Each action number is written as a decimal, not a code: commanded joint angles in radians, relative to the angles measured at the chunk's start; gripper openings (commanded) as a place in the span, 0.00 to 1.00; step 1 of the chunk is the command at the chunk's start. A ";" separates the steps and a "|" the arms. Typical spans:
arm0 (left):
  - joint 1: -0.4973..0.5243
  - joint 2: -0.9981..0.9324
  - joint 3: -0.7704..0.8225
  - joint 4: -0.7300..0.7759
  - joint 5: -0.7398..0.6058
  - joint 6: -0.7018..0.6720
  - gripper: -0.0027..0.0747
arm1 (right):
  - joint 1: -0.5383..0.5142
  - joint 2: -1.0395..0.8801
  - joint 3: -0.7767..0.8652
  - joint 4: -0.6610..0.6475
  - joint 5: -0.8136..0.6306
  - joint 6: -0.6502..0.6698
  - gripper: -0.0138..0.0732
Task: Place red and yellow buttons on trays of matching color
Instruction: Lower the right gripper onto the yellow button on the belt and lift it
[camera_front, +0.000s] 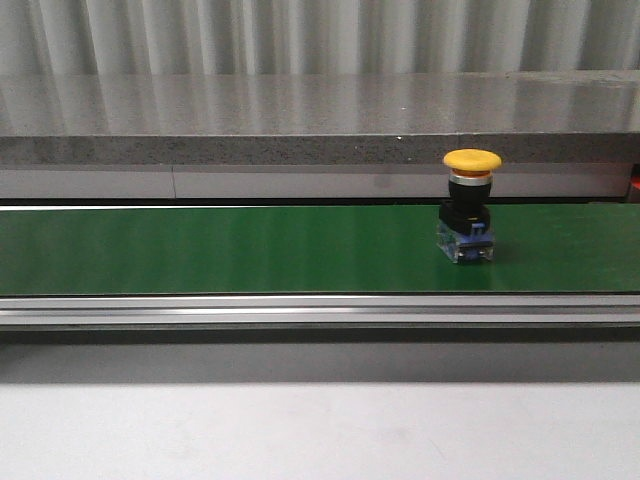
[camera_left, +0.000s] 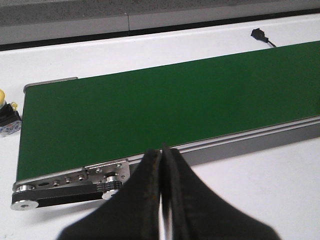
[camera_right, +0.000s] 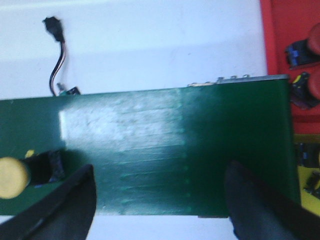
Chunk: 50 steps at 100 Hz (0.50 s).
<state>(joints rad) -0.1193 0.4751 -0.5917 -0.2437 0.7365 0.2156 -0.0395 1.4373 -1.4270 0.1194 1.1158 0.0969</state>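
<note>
- We see a yellow button (camera_front: 471, 205) upright on the green belt (camera_front: 250, 250), toward its right side in the front view.
- Left end effector (camera_left: 161, 165): fingers together, nothing held, over the belt's end rollers.
- Right end effector (camera_right: 157, 190): fingers apart, empty, above the belt; yellow button just beside one finger (camera_right: 70, 205).
- Red tray (camera_right: 287, 35) past the belt end holds red buttons (camera_right: 312, 42).
- Another yellow button (camera_left: 6, 117) sits on the white bench (camera_left: 150, 45), off the belt.

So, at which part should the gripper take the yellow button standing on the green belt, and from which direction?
The yellow button stands upright on the green belt, so probably come from above. Its mushroom cap overhangs a narrower black neck; closing the open right gripper there, under the cap, should stop it slipping out.
</note>
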 joint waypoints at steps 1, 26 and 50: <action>-0.008 0.004 -0.024 -0.024 -0.065 0.002 0.01 | 0.055 -0.040 -0.018 -0.003 -0.007 -0.030 0.78; -0.008 0.004 -0.024 -0.024 -0.065 0.002 0.01 | 0.189 -0.028 -0.018 0.000 0.054 -0.054 0.78; -0.008 0.004 -0.024 -0.024 -0.065 0.002 0.01 | 0.250 0.054 -0.018 0.016 0.115 -0.070 0.78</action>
<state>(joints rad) -0.1193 0.4751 -0.5917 -0.2437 0.7365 0.2156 0.1987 1.4903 -1.4271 0.1215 1.2302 0.0421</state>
